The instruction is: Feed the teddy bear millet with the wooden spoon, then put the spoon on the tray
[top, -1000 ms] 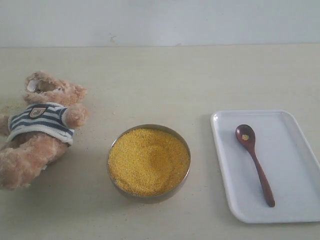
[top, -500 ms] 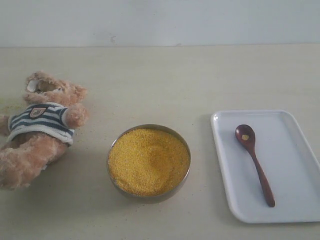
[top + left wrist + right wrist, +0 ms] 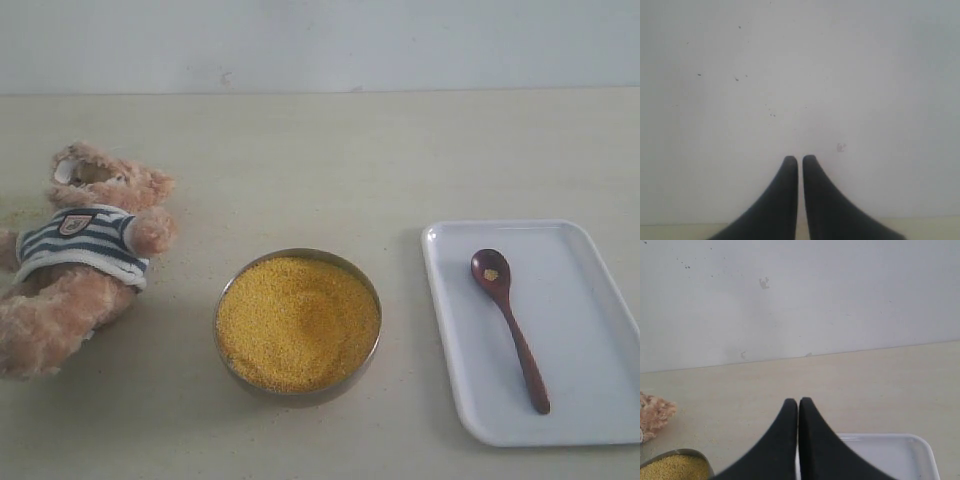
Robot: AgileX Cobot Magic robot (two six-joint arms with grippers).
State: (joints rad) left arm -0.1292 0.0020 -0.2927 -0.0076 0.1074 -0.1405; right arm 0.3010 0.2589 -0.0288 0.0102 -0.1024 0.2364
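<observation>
Exterior view: the wooden spoon [image 3: 508, 326] lies on the tray [image 3: 590, 300] at the lower right, with a few yellow grains in it. The millet [image 3: 297, 320] sits in the middle and the teddy bear [image 3: 80, 255] lies at the left. The left gripper [image 3: 800, 160] and the right gripper [image 3: 798, 401] have their jaws pressed together, holding nothing. The job looks done. If not, a gripper must open and grab the spoon.
</observation>
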